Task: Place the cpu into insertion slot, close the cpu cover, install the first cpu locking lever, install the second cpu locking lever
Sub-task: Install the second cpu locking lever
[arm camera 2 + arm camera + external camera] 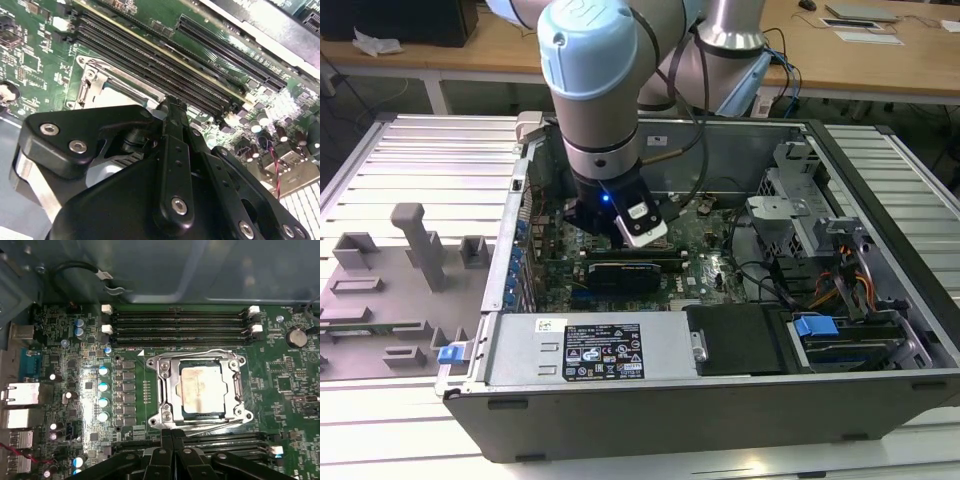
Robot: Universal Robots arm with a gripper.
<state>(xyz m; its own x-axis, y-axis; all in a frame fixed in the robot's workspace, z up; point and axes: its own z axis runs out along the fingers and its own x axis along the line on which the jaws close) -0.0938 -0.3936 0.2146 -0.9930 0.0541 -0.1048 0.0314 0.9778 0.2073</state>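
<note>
One tool [171, 437] hangs low inside the open computer case [720, 400], its two black fingers [172, 130] pressed together with nothing between them, as both wrist views show. Its tips sit right at the rim of the cpu socket, on the side facing the nearer bank of memory slots [225, 442]. Just beyond the tips, in the first wrist view, the cpu [201, 388] lies flat in its slot, its pale face showing through the window of the cpu cover [165, 385], which lies down over it. Thin wire levers run along the socket's edges; whether they are latched I cannot tell. Past the socket a second bank of memory slots [180, 325] crosses the green motherboard [85, 385]. From the exterior view, the arm [600, 90] reaches down into the case, which lies on a slatted grey desk [410, 150].
</note>
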